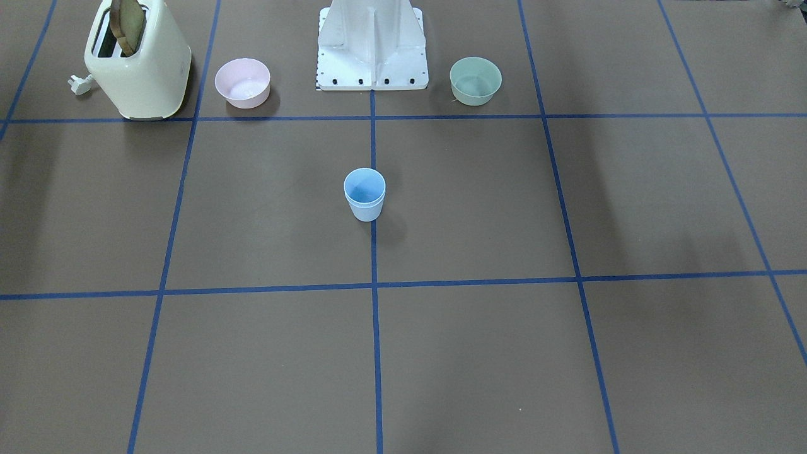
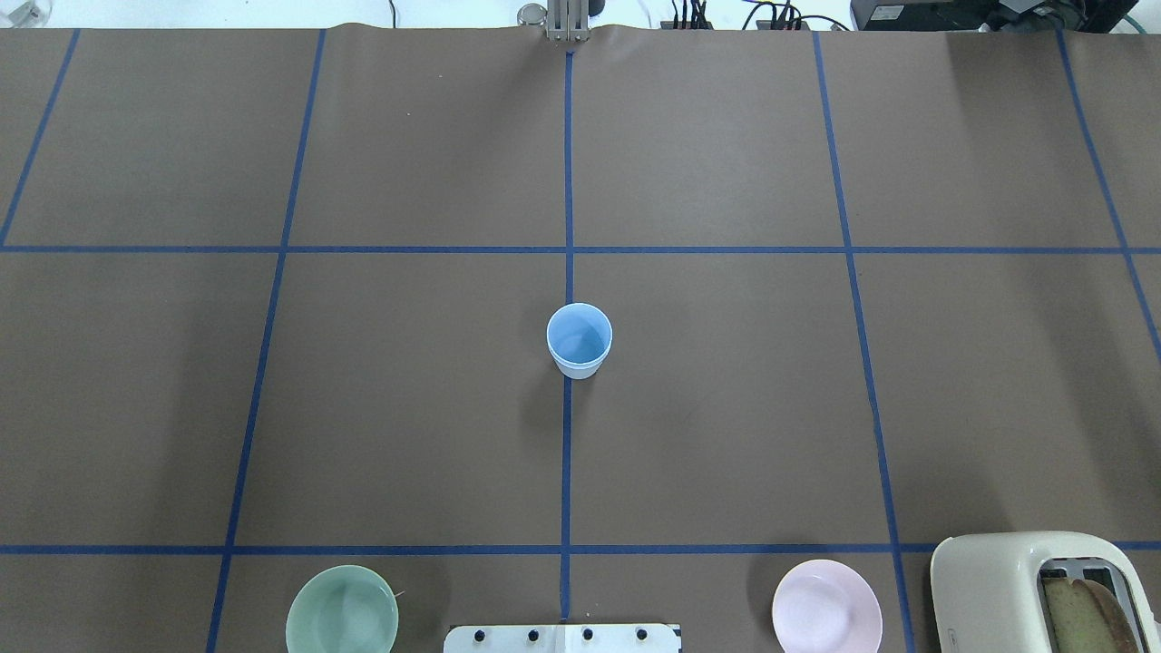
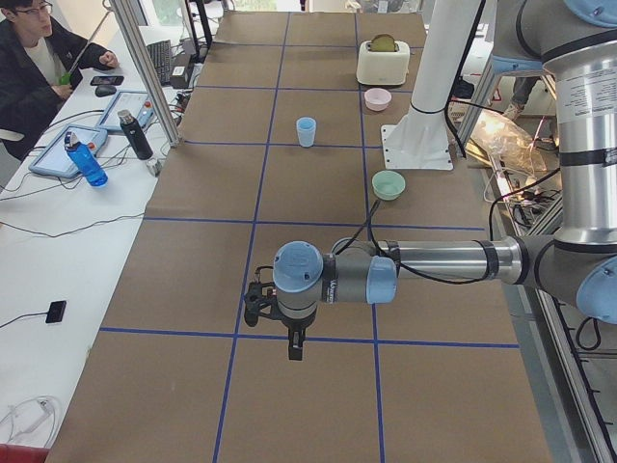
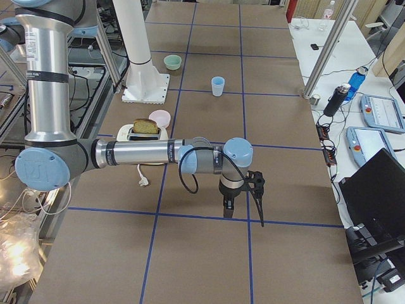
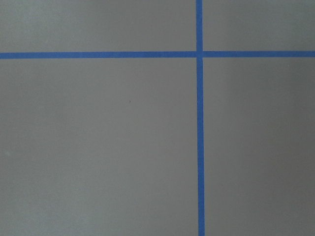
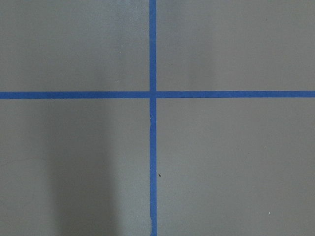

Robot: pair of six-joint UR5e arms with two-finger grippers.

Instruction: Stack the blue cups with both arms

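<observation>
Light-blue plastic, two rims one inside the other: in the front-facing view the blue cups stand nested and upright on the middle tape line, so I judge the stack done. Nothing of me but my base stand shows there. A pink bowl, a green bowl and a toaster sit back beside it, well apart from the cups.

Overhead, nothing touches or crowds the stack.

From the left end, my left gripper hangs over bare table, far out from the cups, with the green bowl between us. I see no cup in it, and I cannot tell how wide it stands.

From the right end, my right gripper hangs likewise, the toaster nearer to it than the cups. Its spread I cannot tell either.

Both wrist views show only brown paper and crossed tape beneath each gripper. I take it both are parked wide to leave the stack alone.
</observation>
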